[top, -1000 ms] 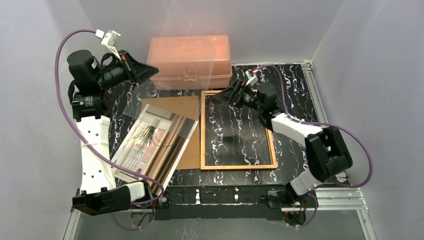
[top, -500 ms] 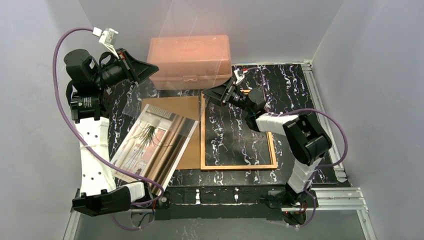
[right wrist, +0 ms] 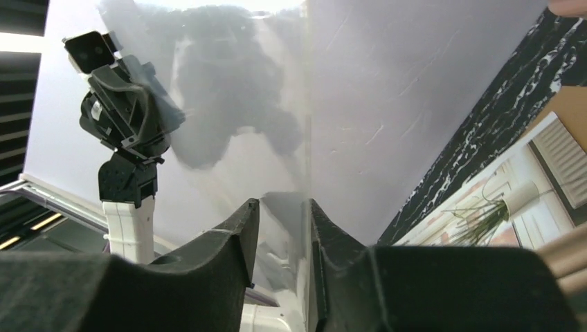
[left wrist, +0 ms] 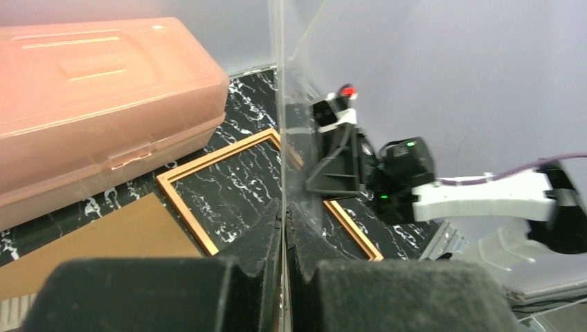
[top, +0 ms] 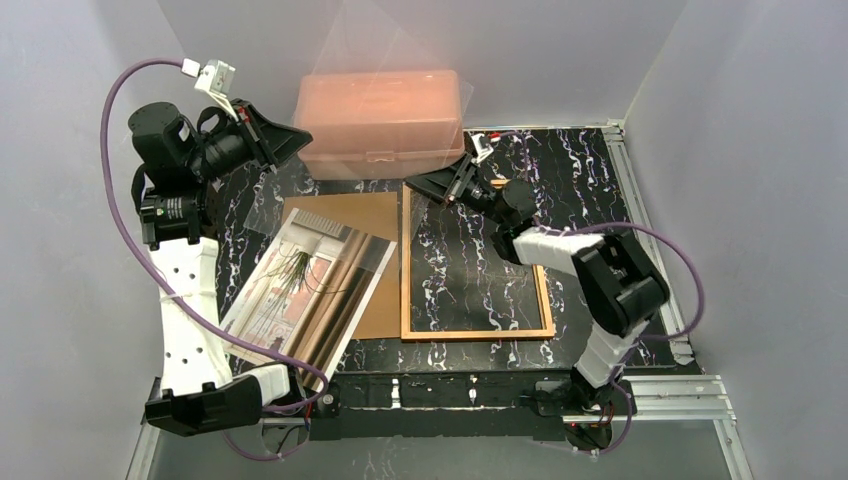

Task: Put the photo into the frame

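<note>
While neither arm touches it, the photo: we see it lying face up and askew on the brown backing board, its near corner overhanging toward the left arm's base, well left of where it must go.
Frame: flat on the table, just beside the board's right edge, empty, the marbled top showing through it.
Clear sheet: upright above the frame's far left corner, in front of the pink box.
Left gripper: pressed together on the sheet's left edge, carrying it.
Right gripper: a second ago it sat spread wide over the frame's far rail. Now it has swung left to the sheet and drawn its fingers half in around the edge, though the wrist view still shows a gap, so we judge it is not pinching yet.
Meaning: we read this as a handover or a two-handed steadying of the sheet. Putting the photo in has not begun.
Edges: the sheet's lower corner hangs near the frame's far left corner and the box front, so a tilt could catch either.
Open room: the frame's middle and near half are free, and so is the table right of it. The photo's path rightward crosses only the board.
</note>
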Available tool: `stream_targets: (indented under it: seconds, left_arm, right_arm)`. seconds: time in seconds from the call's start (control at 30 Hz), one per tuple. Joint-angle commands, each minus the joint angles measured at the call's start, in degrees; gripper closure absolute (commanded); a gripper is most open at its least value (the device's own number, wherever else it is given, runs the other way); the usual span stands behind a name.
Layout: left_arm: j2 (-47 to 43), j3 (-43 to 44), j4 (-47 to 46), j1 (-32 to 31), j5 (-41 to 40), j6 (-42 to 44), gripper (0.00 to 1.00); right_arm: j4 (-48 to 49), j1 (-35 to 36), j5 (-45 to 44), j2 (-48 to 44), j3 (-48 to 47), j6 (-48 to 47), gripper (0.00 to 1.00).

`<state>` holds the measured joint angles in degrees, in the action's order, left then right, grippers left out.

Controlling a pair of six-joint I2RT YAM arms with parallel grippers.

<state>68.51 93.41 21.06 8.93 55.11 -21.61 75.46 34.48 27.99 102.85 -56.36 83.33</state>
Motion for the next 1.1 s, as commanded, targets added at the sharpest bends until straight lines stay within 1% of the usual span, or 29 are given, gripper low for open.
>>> stream_targets:
  seconds: [0.0,0.13,0.17,0.2,0.27,0.3,0.43,0.5,0.6,0.63,0.73,0.8,0.93,1.07]
  left_arm:
    - [-1.20,-2.65,4.44,-0.14,-2.81,5.38,1.00]
    - [-1.52,-5.76,5.13,-0.14,-4.17,8.05,0.99]
    - [-1.46,-6.49,5.18,-0.15,-4.25,8.53,0.97]
    - [-1.43,-7.27,5.34,-0.23,-4.24,9.05,0.91]
    - [-1.12,-8.86,5.87,-0.58,-4.14,10.03,0.77]
    - [-0.82,-9.46,6.87,-1.21,-4.14,11.11,0.73]
    - [0.08,-12.34,10.72,-2.86,-5.43,16.53,0.53]
    - [0.47,-14.29,11.90,-3.58,-6.41,19.24,0.40]
    - [1.38,-16.75,13.55,-4.62,-8.20,23.22,0.24]
    - [1.81,-17.42,13.83,-4.74,-8.59,24.26,0.22]
    - [2.88,-18.36,14.99,-5.03,-9.81,27.10,0.14]
    - [3.28,-18.54,15.82,-5.23,-10.85,29.02,0.13]
    - [2.80,-18.38,17.26,-5.37,-12.55,31.86,0.12]
    - [1.89,-18.98,17.73,-5.41,-13.88,33.56,0.11]
  right_arm:
    - [-6.56,-0.25,-3.57,-13.35,3.28,-7.51,0.66]
    - [-15.15,-1.63,-3.74,-20.33,5.41,-11.10,0.72]
    - [-17.35,-1.85,-3.86,-21.96,5.53,-12.15,0.75]
    - [-20.38,-2.02,-4.09,-23.42,5.37,-13.62,0.79]
    - [-29.84,-2.38,-4.54,-26.26,3.14,-17.52,0.92]
    - [-35.51,-2.66,-4.58,-27.69,1.78,-20.03,0.97]
    - [-59.57,-3.34,-6.80,-33.03,-4.70,-32.10,0.99]
    - [-70.85,-4.03,-8.23,-34.78,-8.09,-38.30,0.99]
    - [-85.35,-5.13,-9.54,-36.30,-12.53,-43.81,0.99]
    - [-90.53,-5.51,-10.33,-36.62,-13.74,-45.14,0.99]
    - [-99.72,-6.81,-10.57,-36.31,-16.96,-48.44,0.99]
    - [-104.03,-7.28,-10.03,-35.75,-18.66,-50.44,0.99]
    - [-108.35,-7.57,-7.25,-34.30,-20.01,-52.15,0.99]
    - [-109.77,-7.58,-3.85,-33.09,-19.97,-52.39,0.99]
